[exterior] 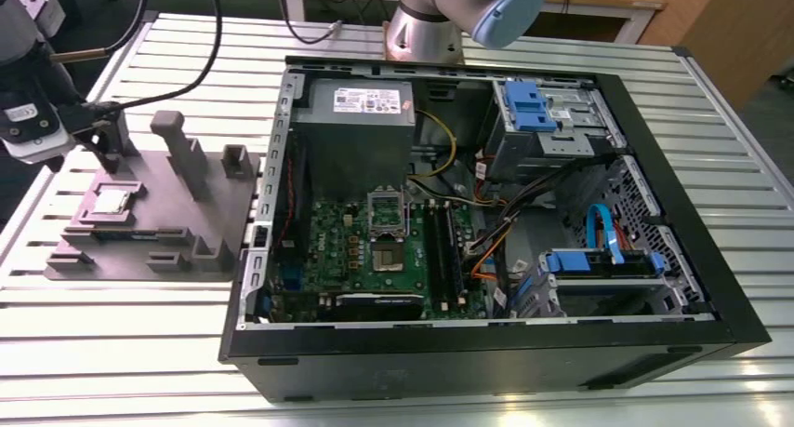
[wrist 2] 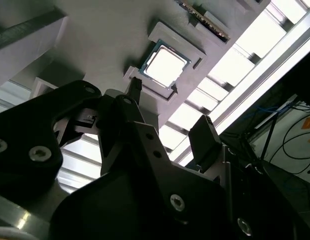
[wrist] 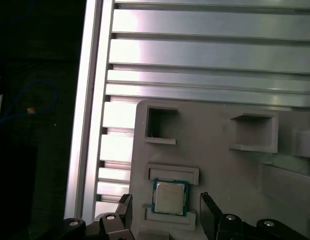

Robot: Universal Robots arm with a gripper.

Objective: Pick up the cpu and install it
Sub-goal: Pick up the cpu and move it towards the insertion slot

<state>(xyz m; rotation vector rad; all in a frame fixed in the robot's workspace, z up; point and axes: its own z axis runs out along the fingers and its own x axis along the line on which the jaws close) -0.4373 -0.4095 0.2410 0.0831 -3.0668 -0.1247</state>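
Note:
The cpu [exterior: 112,201] is a small square chip with a silvery top, lying flat in a recess of the grey moulded plate [exterior: 162,232] at the exterior view's left. In both wrist views the cpu [wrist 2: 165,66] [wrist: 170,196] sits framed by the recess walls. My gripper [exterior: 110,139] hangs a little above the plate near the chip. It is open [wrist 2: 170,112] [wrist: 166,210], with one dark finger [wrist: 126,206] on each side of the chip and nothing held. The silver-framed socket [exterior: 387,257] with a dark centre lies on the green motherboard inside the open computer case.
The black case [exterior: 496,353] lies on its side on the slatted aluminium table [exterior: 137,334]. Inside it are a grey box with a white label [exterior: 360,101], blue drive brackets [exterior: 527,106] and loose cables [exterior: 496,213]. Tall grey posts [exterior: 186,153] rise from the plate. The arm's base [exterior: 429,27] stands behind the case.

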